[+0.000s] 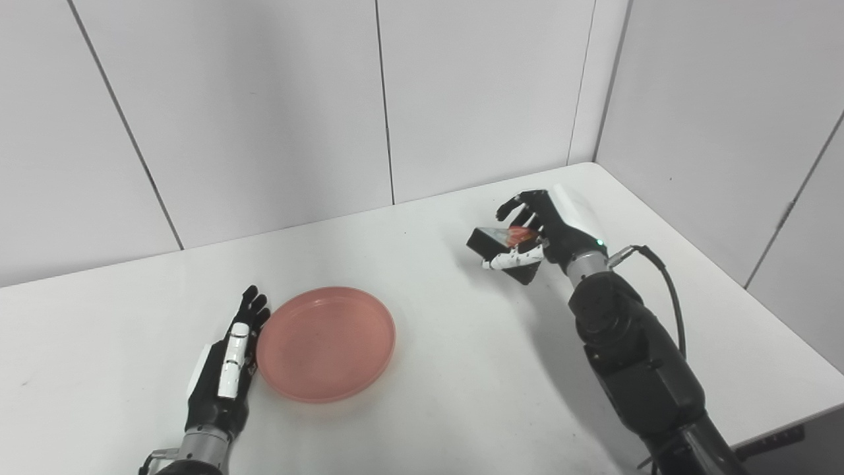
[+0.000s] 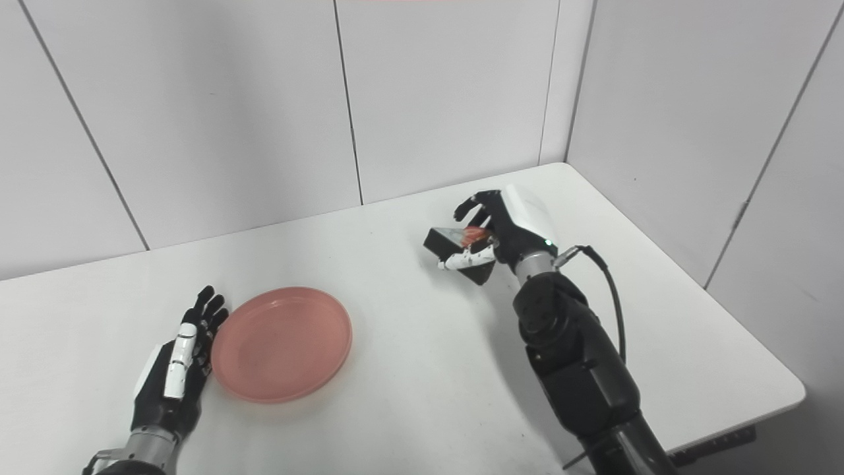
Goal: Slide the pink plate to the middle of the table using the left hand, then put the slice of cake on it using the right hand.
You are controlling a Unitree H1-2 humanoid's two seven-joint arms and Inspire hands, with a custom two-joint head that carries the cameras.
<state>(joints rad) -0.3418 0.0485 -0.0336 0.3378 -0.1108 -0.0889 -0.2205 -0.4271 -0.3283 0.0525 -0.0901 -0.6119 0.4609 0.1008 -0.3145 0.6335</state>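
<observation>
Black hands with white thumbs: left hand, right hand, silver wrists, black cable.

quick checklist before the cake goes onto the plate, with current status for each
1. Cake held by right hand: ok, fingers wrap it.
2. Cake off the table: ok, it is well clear of the surface.
3. Plate empty: ok.
4. Plate in the middle: not ok, it sits left of centre.
5. Left hand clear of the drop spot: ok, open and flat at the plate's left rim.
6. Path from cake to plate: ok, only bare table between.
</observation>
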